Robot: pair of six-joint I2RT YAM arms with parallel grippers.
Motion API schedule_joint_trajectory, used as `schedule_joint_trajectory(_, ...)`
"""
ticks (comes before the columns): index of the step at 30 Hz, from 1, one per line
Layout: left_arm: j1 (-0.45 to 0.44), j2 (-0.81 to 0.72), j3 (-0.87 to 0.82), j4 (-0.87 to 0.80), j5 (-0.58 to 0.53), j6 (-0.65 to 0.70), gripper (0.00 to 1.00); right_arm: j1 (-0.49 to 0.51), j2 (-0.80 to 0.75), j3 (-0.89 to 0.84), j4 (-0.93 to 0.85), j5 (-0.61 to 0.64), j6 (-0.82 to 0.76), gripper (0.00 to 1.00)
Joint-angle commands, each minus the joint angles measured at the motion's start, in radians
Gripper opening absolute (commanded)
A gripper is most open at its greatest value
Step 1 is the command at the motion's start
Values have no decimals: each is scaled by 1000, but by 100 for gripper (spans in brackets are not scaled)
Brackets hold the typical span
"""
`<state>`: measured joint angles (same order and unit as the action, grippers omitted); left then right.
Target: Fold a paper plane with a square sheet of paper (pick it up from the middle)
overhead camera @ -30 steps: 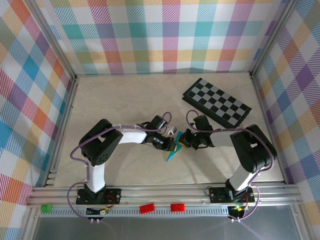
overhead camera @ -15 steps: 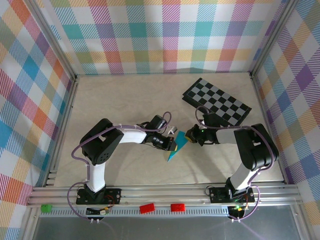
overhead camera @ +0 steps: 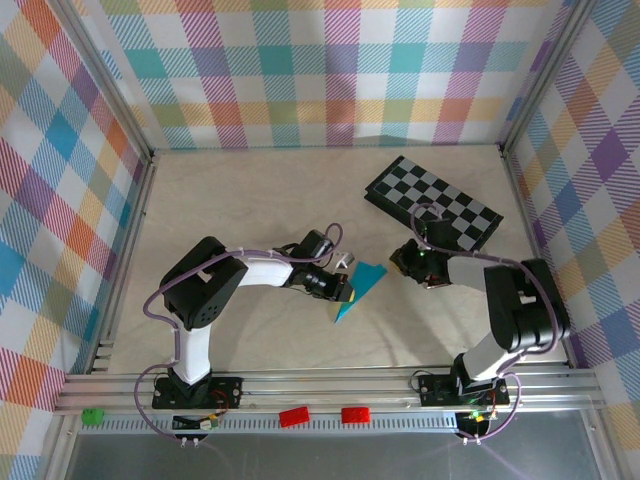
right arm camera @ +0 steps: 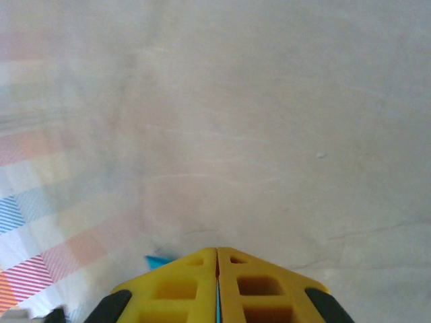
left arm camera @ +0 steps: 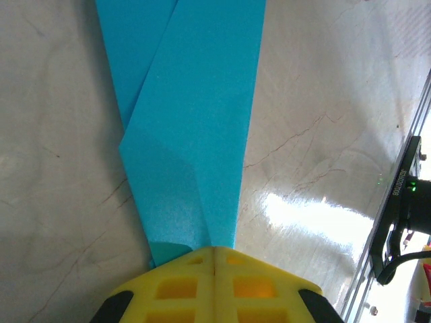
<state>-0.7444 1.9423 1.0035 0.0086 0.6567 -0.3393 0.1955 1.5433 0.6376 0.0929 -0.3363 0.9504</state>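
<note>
The square sheet of paper is folded into a narrow, pointed cyan-blue paper plane [overhead camera: 368, 280] that slants across the table's middle. My left gripper [overhead camera: 347, 290] is shut on its middle. In the left wrist view the yellow fingers [left arm camera: 168, 286] of my left gripper [left arm camera: 214, 250] meet on the layered paper plane [left arm camera: 195, 134], which runs away from them. My right gripper [overhead camera: 396, 264] sits at the plane's right tip. In the right wrist view my right gripper [right arm camera: 217, 250] has its jaws together, with a cyan sliver between them and a cyan corner [right arm camera: 157, 260] peeking out on the left.
A black-and-grey checkered board [overhead camera: 432, 205] lies at the back right, just behind the right wrist. Plaid walls close in the table on three sides. Two red pieces [overhead camera: 293, 415] and a green one [overhead camera: 92, 416] sit on the front rail.
My right gripper has drawn away to the right from beside the left gripper. The paper now reaches out further right, toward it. The left arm has stayed put.
</note>
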Motion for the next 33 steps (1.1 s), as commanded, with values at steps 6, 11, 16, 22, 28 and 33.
schedule_joint_trajectory(6,-7,49,-58,-117,-51,-14,0,203,-25,9,10,-39,-5,9)
schedule_joint_trajectory(11,-7,34,-52,-110,-51,-30,0,262,56,-56,97,-27,60,6)
schedule_joint_trajectory(16,-6,1,-41,-106,-39,-48,0,262,114,-88,89,0,59,3)
schedule_joint_trajectory(22,-9,-134,-38,-108,-39,-93,2,262,130,-104,59,26,42,2)
schedule_joint_trajectory(28,-33,-168,-32,-126,57,-63,0,262,137,-101,56,24,35,1)
schedule_joint_trajectory(33,-81,-113,31,-261,65,45,0,262,140,-101,49,23,33,1)
